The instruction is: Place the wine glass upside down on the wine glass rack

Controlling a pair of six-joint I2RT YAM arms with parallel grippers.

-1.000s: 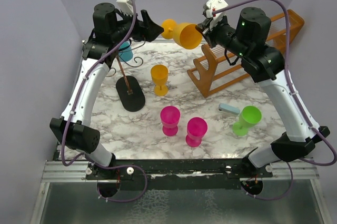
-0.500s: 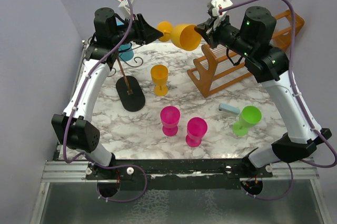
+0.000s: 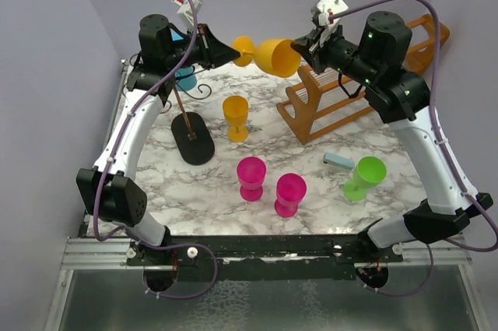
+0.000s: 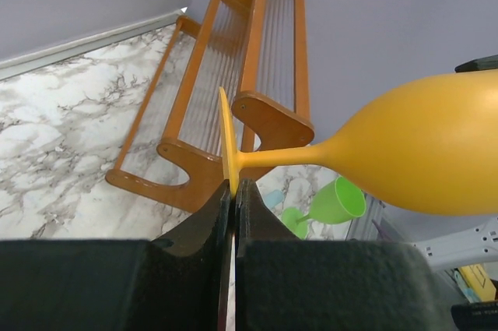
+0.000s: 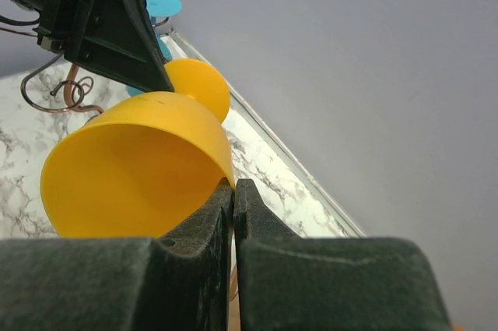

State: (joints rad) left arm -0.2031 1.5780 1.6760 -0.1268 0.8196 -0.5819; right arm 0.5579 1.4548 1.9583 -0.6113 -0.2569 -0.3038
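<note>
An orange-yellow wine glass hangs on its side in the air above the back of the table. My left gripper is shut on the edge of its foot disc. My right gripper is shut on the bowl's rim. The wine glass rack stands below the left gripper: a black oval base, a slanted stem and curled wire arms. A teal glass hangs on it.
A large wooden slatted rack sits under the right arm. A second orange glass stands mid-table, with two magenta glasses nearer. A green glass and a pale blue block are at the right.
The left gripper's jaws have closed from wide open onto the glass's foot. The glass and right gripper shifted slightly.
</note>
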